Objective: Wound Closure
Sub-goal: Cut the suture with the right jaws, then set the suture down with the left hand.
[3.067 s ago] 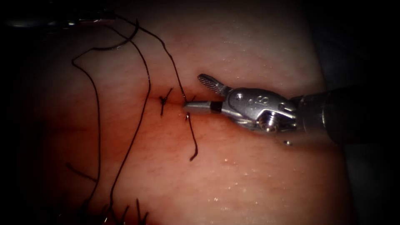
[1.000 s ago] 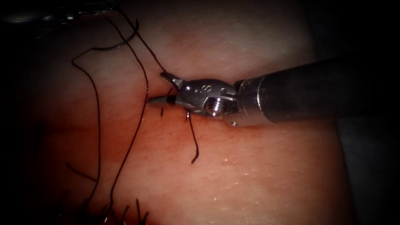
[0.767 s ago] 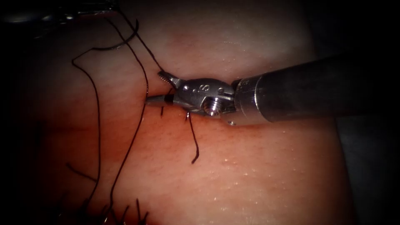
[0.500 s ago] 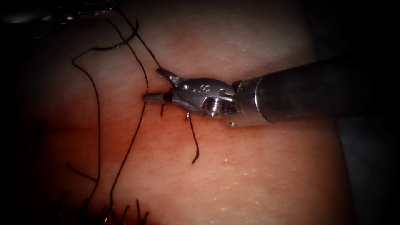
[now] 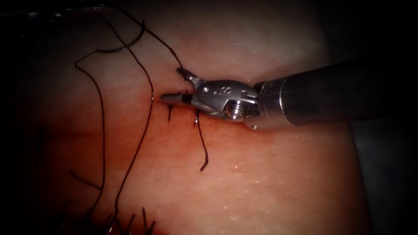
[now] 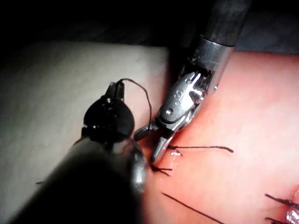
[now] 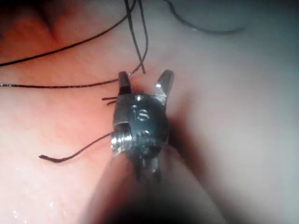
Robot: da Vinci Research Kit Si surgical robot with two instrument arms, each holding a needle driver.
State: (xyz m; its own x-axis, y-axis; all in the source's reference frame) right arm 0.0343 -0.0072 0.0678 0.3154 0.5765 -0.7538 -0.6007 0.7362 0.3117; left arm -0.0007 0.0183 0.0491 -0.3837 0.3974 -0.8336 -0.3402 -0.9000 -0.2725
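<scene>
At the upper left of the endoscope view, what looks like the curved needle [image 5: 127,45] lies flat on the tissue [image 5: 270,182], not in it and held by neither tool. From there your thread [image 5: 102,130] runs in long loose loops down the left side to the bottom edge, where short cut ends of thread [image 5: 143,219] stand up from older stitches. In the left wrist view your left tool [image 6: 115,91] has its jaws pinched together on the thread, and one strand arcs from its tip towards the other tool. Near the middle of the endoscope view a knot [image 5: 170,108] sits on the tissue amid red fluid [image 5: 174,135], with a longer cut tail [image 5: 202,150] trailing down just to its right. Your right tool [image 5: 177,86] comes in from the right edge and hovers just above that knot. Its jaws are spread about halfway and grip nothing, and a strand running down from the upper left ends by the tip of the upper one. The right wrist view shows the same spread jaws, with the strand ending in the gap.
</scene>
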